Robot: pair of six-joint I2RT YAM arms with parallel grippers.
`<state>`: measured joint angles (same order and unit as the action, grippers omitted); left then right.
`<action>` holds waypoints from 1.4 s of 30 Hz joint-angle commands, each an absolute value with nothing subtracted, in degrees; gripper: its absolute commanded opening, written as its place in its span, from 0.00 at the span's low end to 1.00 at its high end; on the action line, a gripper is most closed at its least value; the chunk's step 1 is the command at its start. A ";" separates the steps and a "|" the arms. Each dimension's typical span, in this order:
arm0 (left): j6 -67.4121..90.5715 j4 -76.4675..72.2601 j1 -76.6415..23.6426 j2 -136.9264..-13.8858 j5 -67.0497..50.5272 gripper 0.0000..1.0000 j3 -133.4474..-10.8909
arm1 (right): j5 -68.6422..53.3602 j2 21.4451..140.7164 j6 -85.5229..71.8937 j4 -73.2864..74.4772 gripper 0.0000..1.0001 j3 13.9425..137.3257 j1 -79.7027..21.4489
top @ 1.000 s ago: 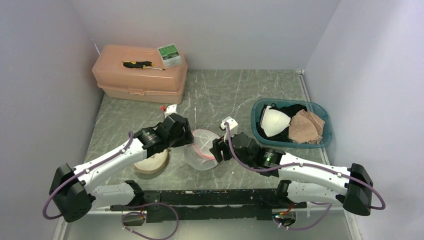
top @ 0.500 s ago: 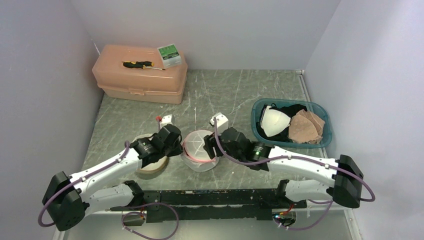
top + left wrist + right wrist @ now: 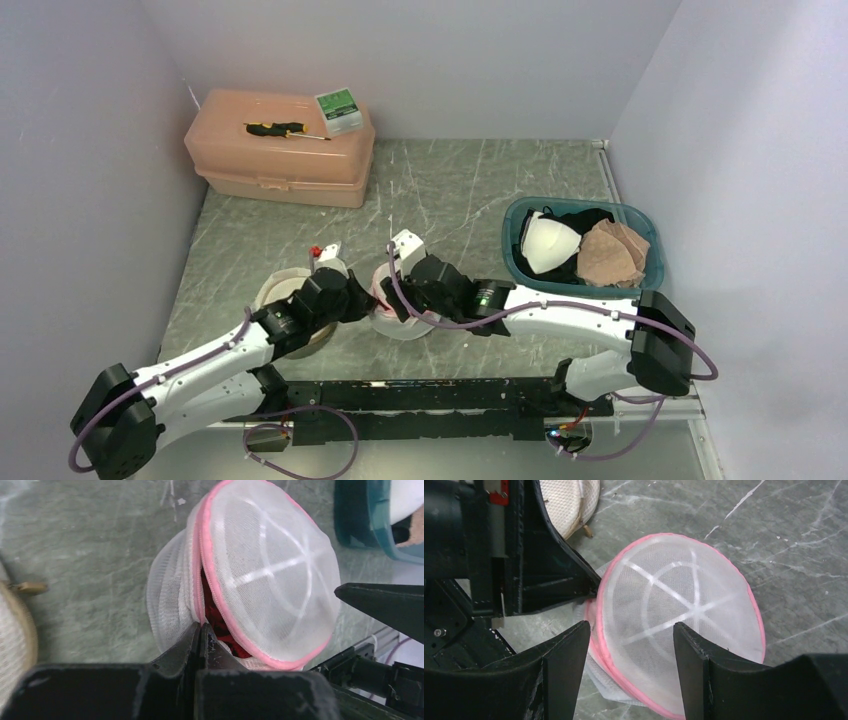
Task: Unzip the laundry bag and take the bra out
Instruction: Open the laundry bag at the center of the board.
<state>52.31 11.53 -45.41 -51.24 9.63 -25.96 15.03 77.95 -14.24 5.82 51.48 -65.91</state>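
The laundry bag (image 3: pixel 402 326) is a round white mesh dome with pink trim (image 3: pixel 270 580) lying mid-table, its seam parted. Something red, which I take for the bra (image 3: pixel 216 616), shows in the gap. My left gripper (image 3: pixel 201 626) is shut, its tips pinched on the pink edge at the opening (image 3: pixel 364 300). My right gripper (image 3: pixel 631 630) stands open, one finger on each side of the domed upper half (image 3: pixel 679 605), apart from the mesh. One right finger (image 3: pixel 380 605) shows at the bag's far side.
A beige round mesh bag (image 3: pixel 285 292) lies just left of the left gripper. A teal basket (image 3: pixel 648 215) with white and tan bras sits at the right. A peach toolbox (image 3: pixel 280 160) with a screwdriver (image 3: pixel 275 128) and a green box (image 3: pixel 338 110) stands back left.
The left gripper has moved nearer and the right one leftward. The left gripper has gone from open to shut on the bag's pink edge. The right gripper has stayed open.
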 commanded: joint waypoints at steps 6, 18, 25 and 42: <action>53.43 -13.39 -45.13 -55.89 1.39 0.03 -21.45 | 22.33 76.48 -13.41 3.17 0.66 49.92 -68.10; 54.00 -16.05 -45.23 -55.92 -0.09 0.03 -20.96 | 36.67 82.90 -12.49 7.92 0.55 52.27 -69.45; 53.75 -14.02 -45.21 -55.07 -0.09 0.03 -20.89 | 39.95 80.84 -13.76 7.80 0.31 51.61 -70.50; 52.53 -12.01 -45.24 -56.40 2.27 0.03 -22.13 | 38.30 66.63 -18.96 7.20 0.00 44.08 -70.88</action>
